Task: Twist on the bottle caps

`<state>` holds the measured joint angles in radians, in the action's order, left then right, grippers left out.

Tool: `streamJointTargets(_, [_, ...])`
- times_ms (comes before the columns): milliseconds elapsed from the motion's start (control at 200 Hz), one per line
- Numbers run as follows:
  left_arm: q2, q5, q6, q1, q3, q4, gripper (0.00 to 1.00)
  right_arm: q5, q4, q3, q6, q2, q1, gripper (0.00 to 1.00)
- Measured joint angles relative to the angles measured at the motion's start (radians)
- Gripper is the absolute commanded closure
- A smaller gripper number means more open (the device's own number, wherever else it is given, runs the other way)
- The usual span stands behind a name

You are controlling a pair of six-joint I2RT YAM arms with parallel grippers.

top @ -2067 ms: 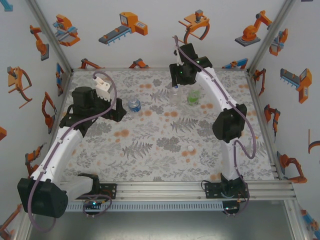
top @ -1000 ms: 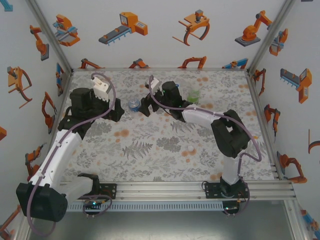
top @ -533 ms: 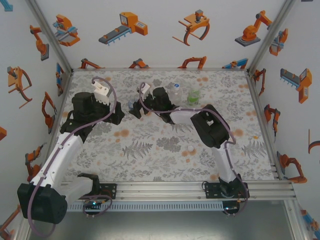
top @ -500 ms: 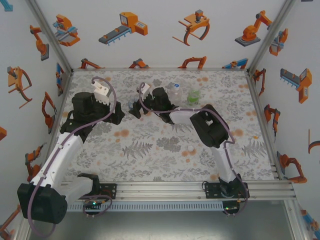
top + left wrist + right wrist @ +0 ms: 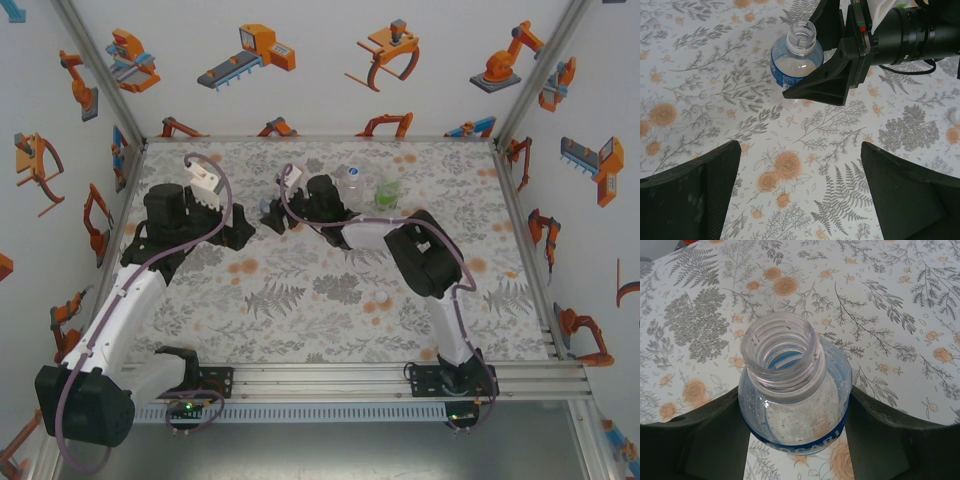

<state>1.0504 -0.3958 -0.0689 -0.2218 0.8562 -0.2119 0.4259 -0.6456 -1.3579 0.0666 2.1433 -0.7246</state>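
Right wrist: pinching the uncapped blue-label bottle in the right gripper, upright at far middle of the table, probably steadying it for capping. Nearby, with left gripper spread wide, empty.

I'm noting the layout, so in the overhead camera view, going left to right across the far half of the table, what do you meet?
left gripper → blue-label bottle → clear bottle → green bottle
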Motion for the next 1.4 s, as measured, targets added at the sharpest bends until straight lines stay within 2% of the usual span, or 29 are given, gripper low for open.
streamJointTargets(285, [0.021, -0.152, -0.012, 0.0, 0.004, 0.027, 0.01, 0.005, 0.213, 0.03, -0.007, -0.284, 0.0, 0.63])
streamJointTargets(576, [0.042, -0.451, -0.01, -0.002, 0.006, 0.168, 0.02, 0.019, 0.507, 0.036, -0.008, -0.528, 0.002, 0.63])
streamJointTargets(721, [0.075, -0.573, -0.002, -0.041, 0.006, 0.29, 0.02, 0.095, 0.598, 0.076, -0.012, -0.644, 0.016, 0.64])
streamJointTargets(926, [0.143, -0.65, -0.002, -0.163, 0.022, 0.418, 0.02, 0.191, 0.613, 0.127, 0.006, -0.766, 0.056, 0.67])
streamJointTargets(1157, [0.265, -0.69, 0.111, -0.229, 0.066, 0.626, 0.04, 0.296, 0.57, 0.163, 0.068, -0.83, 0.081, 0.67])
streamJointTargets(1402, [0.304, -0.768, 0.143, -0.283, 0.144, 0.658, 0.1, 0.346, 0.545, 0.163, 0.081, -0.864, 0.082, 0.69])
